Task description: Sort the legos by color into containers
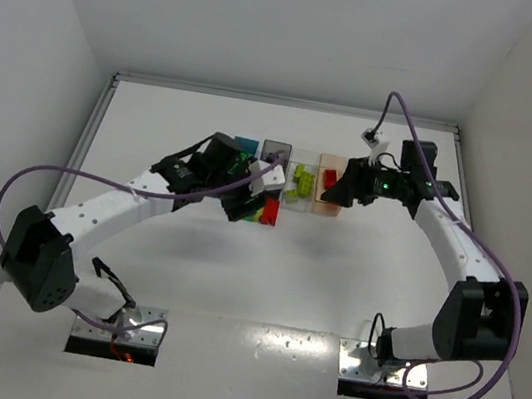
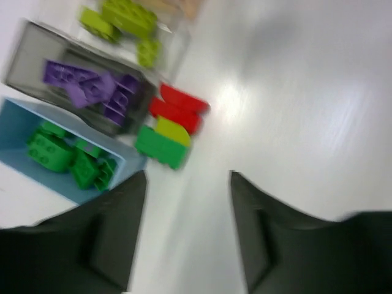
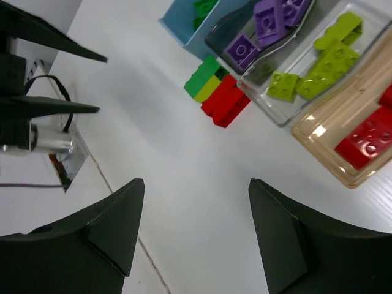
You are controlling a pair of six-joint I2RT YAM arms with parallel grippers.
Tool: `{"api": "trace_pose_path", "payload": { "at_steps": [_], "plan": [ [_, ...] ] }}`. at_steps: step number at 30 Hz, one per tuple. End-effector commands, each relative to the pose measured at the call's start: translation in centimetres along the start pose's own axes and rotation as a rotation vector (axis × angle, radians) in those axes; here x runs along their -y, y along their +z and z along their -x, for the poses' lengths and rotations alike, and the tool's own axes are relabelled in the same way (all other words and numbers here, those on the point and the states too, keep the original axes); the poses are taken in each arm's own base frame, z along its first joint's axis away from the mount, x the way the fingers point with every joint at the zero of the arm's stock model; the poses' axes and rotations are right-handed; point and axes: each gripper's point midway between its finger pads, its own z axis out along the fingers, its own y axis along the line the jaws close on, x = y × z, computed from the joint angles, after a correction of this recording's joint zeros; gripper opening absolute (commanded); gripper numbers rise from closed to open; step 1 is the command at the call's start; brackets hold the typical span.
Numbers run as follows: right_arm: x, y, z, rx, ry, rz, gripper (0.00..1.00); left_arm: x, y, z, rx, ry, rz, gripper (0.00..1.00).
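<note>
While three colours are still unsorted, you have the left gripper (image 2: 188, 184) well above the white table (image 2: 294, 110), its two dark fingers spread and holding nothing. It points at the last loose legos, a tight cluster of small studded plastic bricks left of centre in the blurred left wrist view: red bricks (image 2: 177, 107), a yellow-green one (image 2: 173, 130) and a green one (image 2: 160, 147).

The cluster lies just beside the near corners of the blue open-top plastic bin (image 2: 125, 166) and the dark grey translucent bin (image 2: 24, 67); you cannot tell whether it touches them. Each colour already has a home. Green bricks (image 2: 61, 156) fill the blue bin, purple bricks (image 2: 92, 86) the grey, yellow-green bricks (image 3: 327, 58) the clear bin (image 3: 288, 119), and red bricks (image 3: 364, 141) the tan-orange bin (image 3: 318, 131).

Your right gripper (image 3: 196, 190) hovers over bare table beside that tan-orange bin, fingers apart and empty. It is still moving.

The four bins stand wall to wall in a row at the upper centre of the top view, so no finger fits between them. Their walls crowd the cluster's far side. Open table lies below and to the right of it, which looks the easier approach.
</note>
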Motion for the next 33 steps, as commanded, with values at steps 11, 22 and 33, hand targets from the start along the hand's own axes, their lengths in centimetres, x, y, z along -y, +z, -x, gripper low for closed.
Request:
{"api": "trace_pose_path", "payload": {
  "at_steps": [11,22,33],
  "plan": [
    [-1.0,1.2,-1.5,-0.042,-0.041,0.05,0.69,2.4,3.0,-9.3,-0.217,0.392,-0.256,0.85],
    [-0.3,1.6,-2.3,-0.074,-0.036,0.041,0.69,0.8,7.8,-9.2,-0.186,0.463,-0.298,0.92],
    [0.1,1.9,-2.6,-0.093,-0.024,0.042,0.69,-1.8,10.8,-8.4,-0.156,0.4,-0.288,0.92]
  ]
}}
